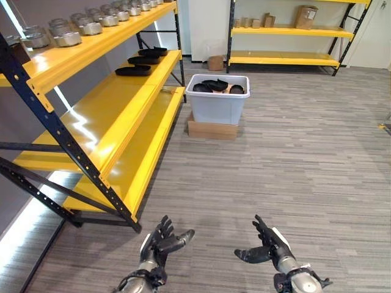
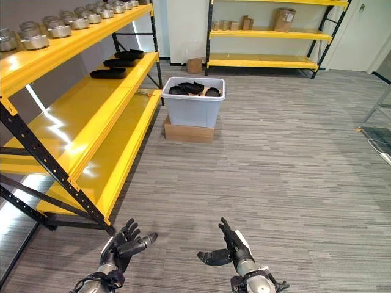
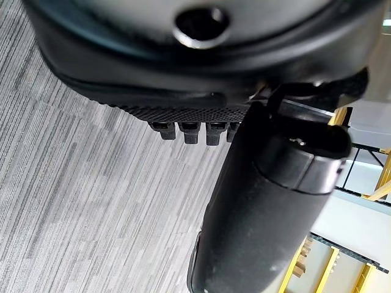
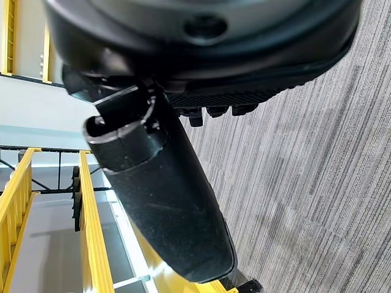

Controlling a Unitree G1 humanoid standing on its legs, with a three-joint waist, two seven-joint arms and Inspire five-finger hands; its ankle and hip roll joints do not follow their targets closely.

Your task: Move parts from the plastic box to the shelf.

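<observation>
Left hand [image 1: 160, 243] and right hand [image 1: 267, 248], low and near over the grey carpet [image 1: 293, 159], each with fingers spread and relaxed, holding nothing. Far ahead, a pale plastic box [image 1: 217, 105] holding black parts [image 1: 211, 86] rests on a flat cardboard box [image 1: 212, 129], just right of the yellow shelf [image 1: 116, 116]. More black parts [image 1: 134, 70] lie on the shelf's middle level; metal cylindrical parts [image 1: 64, 33] line its top level.

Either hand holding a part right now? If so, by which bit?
Nothing is held. The left hand and right hand hover open over the floor; the black parts lie in the plastic box.
</observation>
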